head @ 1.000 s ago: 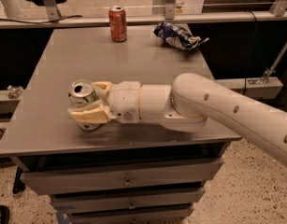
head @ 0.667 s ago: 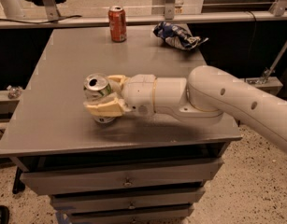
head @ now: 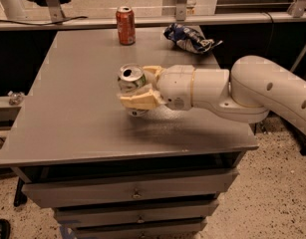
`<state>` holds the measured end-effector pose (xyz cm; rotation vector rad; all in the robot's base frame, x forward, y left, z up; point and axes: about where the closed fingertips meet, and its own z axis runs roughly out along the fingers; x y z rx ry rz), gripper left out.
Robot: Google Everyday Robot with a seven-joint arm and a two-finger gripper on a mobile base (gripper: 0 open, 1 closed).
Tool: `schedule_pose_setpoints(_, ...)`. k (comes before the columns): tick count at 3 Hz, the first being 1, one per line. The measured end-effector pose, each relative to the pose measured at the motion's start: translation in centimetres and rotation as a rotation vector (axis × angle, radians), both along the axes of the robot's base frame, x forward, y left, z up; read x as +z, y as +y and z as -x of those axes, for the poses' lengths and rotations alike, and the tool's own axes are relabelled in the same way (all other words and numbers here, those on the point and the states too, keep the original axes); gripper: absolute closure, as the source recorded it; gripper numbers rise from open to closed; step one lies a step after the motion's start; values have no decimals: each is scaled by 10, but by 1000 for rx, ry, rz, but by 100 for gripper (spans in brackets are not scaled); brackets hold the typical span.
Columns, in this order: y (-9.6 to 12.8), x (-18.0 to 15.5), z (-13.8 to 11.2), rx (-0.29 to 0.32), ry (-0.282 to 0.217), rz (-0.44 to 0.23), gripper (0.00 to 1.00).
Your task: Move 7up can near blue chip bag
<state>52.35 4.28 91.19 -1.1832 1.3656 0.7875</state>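
The 7up can (head: pixel 130 79) is a silver-white can with a shiny top, held tilted near the middle of the grey table (head: pixel 73 113). My gripper (head: pixel 138 87) reaches in from the right and is shut on the can, one cream finger (head: pixel 140 100) in front and one behind. The can's base sits at or just above the tabletop. The blue chip bag (head: pixel 188 38), crumpled blue and white, lies at the table's far right edge, well beyond the can.
An orange-red soda can (head: pixel 125 25) stands upright at the far edge, left of the bag. My white arm (head: pixel 252 91) crosses the table's right side. Drawers (head: pixel 132 195) sit under the table. A rail (head: pixel 157 21) runs behind.
My gripper has carried the 7up can from the front left of the table rightward and farther back, toward the middle and closer to the blue chip bag.
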Motion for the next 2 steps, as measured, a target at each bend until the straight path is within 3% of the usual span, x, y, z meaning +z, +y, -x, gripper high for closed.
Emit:
schedule_pose_setpoints(1,-23,2,-12,-51,-12,25,100)
schedule_pose_setpoints(2,-82,5,-37,-165,-18,12,100)
